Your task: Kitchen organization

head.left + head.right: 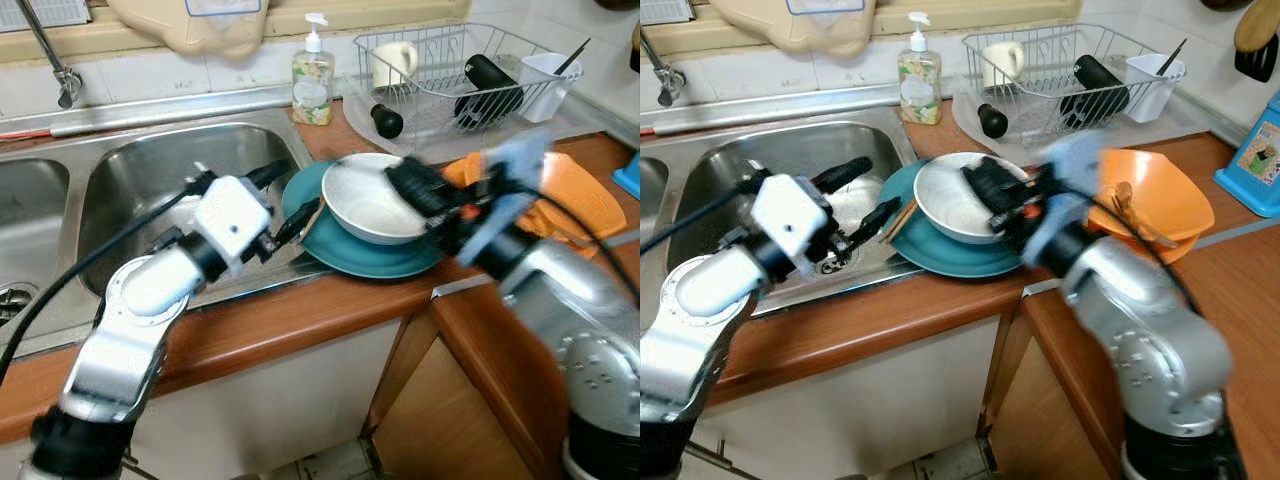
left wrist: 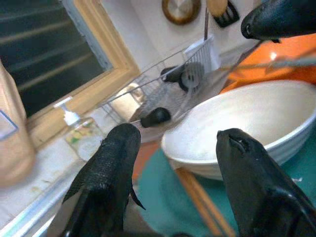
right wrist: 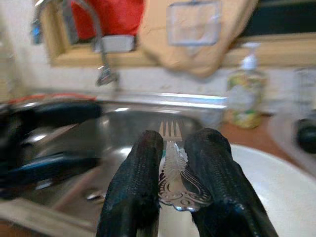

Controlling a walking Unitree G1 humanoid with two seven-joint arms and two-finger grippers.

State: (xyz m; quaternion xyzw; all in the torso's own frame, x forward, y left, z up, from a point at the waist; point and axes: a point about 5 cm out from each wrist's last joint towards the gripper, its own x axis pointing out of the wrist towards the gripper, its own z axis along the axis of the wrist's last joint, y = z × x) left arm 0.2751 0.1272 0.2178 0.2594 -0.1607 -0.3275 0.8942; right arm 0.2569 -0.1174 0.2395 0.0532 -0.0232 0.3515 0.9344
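Silver fork, ornate at the handle with four slim tines, sits pinched between the two ribbed black fingers of the right gripper, which hangs blurred over the round white ceramic bowl. That bowl has a smooth matte inside and rests on a flat teal plate at the edge of the brown wooden counter, just beside the stainless steel sink basin. Two thin wooden sticks lie on the plate against the bowl's side.

The left gripper reaches from above the sink toward the plate's near rim, its fingers spread wide apart with nothing between them; from its wrist camera the bowl's curved wall shows between the finger pads.

Behind the plate a clear plastic soap dispenser with a white pump stands on the sink ledge. To its right a white wire dish rack holds a cream mug, a black cylindrical bottle and a white cutlery cup. An orange plastic bowl sits on the counter beside the white one.
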